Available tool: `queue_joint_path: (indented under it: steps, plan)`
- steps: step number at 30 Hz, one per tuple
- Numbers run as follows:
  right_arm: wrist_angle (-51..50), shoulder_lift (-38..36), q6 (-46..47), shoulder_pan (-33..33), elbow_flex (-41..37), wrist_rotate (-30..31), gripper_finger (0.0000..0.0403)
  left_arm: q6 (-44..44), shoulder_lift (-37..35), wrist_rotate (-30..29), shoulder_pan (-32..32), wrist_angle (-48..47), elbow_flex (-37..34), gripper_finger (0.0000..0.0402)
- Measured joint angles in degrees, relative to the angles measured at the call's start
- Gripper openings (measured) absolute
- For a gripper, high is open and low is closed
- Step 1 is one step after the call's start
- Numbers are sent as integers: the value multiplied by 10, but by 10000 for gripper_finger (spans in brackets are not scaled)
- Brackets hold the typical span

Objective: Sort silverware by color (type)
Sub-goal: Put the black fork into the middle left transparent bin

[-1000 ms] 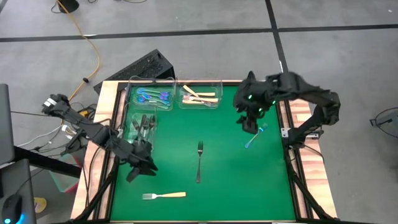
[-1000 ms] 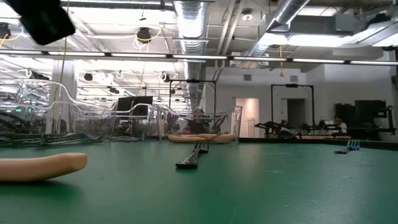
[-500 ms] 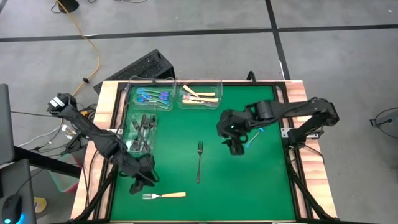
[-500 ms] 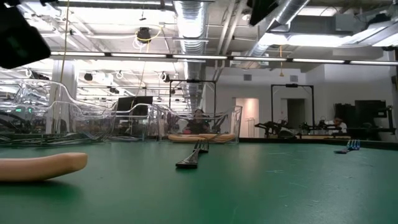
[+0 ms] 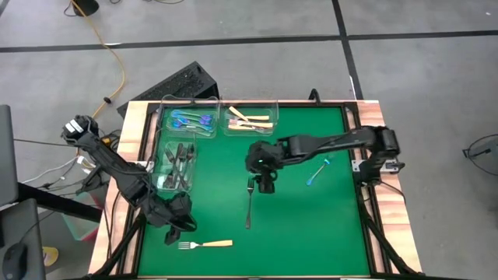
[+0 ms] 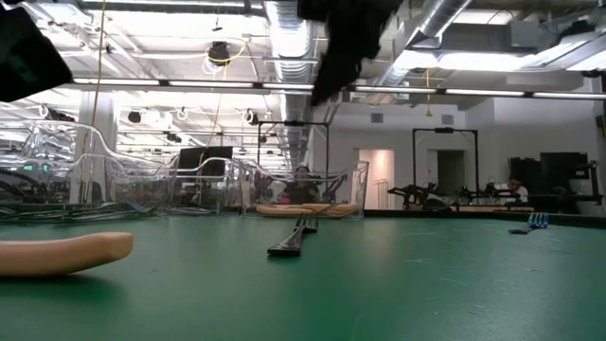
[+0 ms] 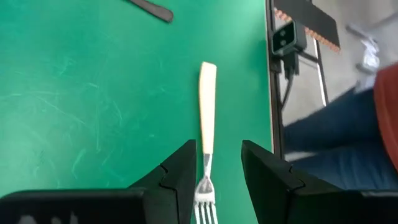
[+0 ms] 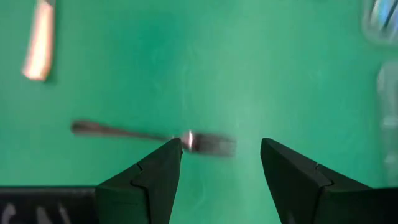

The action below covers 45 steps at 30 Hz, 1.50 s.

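Here, the dark fork (image 5: 249, 201) is lying lengthwise mid-table on the green mat (image 5: 311, 225), its tines under the right gripper (image 5: 265, 183), whose fingers are standing apart over them. Nearer and left, the tan-handled fork (image 5: 205, 244) is lying crosswise, with the left gripper (image 5: 174, 235) hovering at its silver tines, fingers apart on either side. A blue iridescent fork (image 5: 316, 172) is resting far right. Along the far-left edge, clear plastic bins (image 5: 250, 121) are holding sorted blue, tan and dark forks.
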Motion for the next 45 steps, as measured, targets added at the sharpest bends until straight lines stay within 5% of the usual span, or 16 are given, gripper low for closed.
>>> queue_joint_path:
  steps: [15,24,34,45]
  plan:
    - [39,156,43,-12,0,0,237,-57,0,-101,-46,1,0,112]
    - [47,160,43,-50,0,-7,237,-57,0,-110,-46,-5,0,112]
    - [82,159,20,-78,-24,-111,233,-53,0,-114,-46,-13,0,112]
    - [90,160,9,-82,-62,-95,195,-46,0,-123,-46,-20,0,112]
